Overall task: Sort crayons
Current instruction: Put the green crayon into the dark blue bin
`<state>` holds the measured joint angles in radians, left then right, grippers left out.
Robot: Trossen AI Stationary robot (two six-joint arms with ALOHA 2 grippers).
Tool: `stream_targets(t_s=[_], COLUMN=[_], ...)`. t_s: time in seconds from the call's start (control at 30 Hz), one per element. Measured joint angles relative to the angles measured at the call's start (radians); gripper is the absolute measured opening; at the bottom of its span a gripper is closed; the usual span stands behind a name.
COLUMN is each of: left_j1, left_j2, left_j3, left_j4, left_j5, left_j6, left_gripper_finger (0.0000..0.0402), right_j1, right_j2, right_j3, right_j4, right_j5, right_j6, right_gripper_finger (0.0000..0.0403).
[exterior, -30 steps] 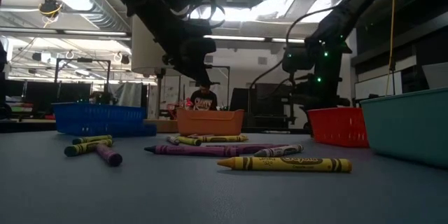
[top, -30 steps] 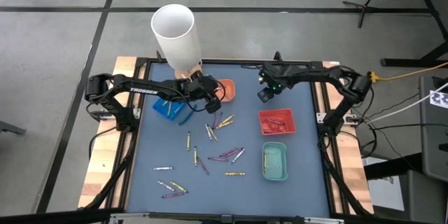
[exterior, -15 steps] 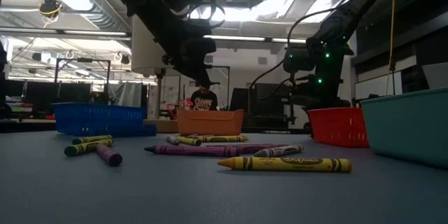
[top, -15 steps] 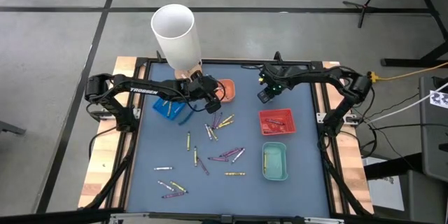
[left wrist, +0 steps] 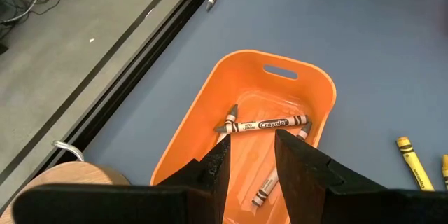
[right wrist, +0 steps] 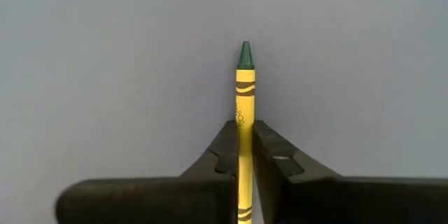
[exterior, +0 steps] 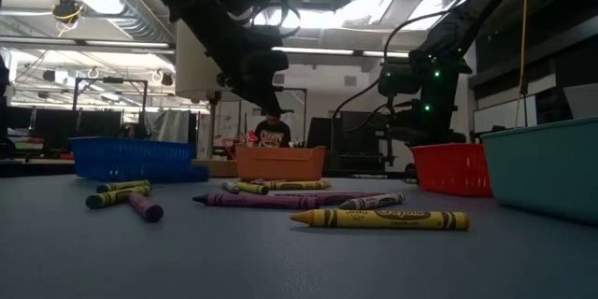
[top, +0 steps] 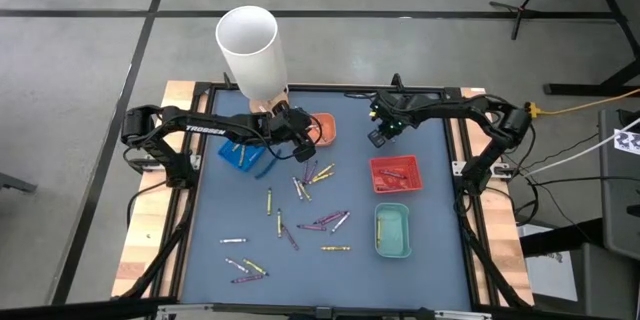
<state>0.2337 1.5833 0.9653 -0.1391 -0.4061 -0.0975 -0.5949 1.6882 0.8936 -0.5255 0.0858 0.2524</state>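
Three "Crayola" crayons [left wrist: 260, 124] in orange tray [left wrist: 210, 105], left end effector [left wrist: 250, 155] apart, right end effector [right wrist: 244, 143] clamping green-tipped crayon [right wrist: 244, 91]

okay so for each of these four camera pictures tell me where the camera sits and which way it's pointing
High view: above, facing straight down on the table; both arms show.
Low view: at tabletop height, facing level across the crayons into the room; arms hang in from above.
Left wrist view: looks past the left gripper down into the orange tray.
Right wrist view: looks past the right gripper shut on a green crayon.
Shared: high and left wrist views both show the orange tray.
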Motion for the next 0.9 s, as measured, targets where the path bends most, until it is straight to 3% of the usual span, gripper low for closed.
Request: stream_targets(t_s=[0.4, 0.9], left_j1=[-0.001, -0.002], left_j2=[0.0, 0.0], left_j3=[0.0, 0.0], left_j4=[0.07, 0.161], left_j5=[0.127, 0.295], left_j6=[0.003, -0.005], left_gripper_finger=[0.0096, 0.0096], right_j1=[0.0, 0.0], right_j2=[0.004, 0.003], right_j3=[0.052, 0.087], right_j4=[0.016, 0.29], right_j5=[-0.225, -0.704], right_j6=[-0.165, -0.217], right_gripper_finger=[0.0018, 0.0021])
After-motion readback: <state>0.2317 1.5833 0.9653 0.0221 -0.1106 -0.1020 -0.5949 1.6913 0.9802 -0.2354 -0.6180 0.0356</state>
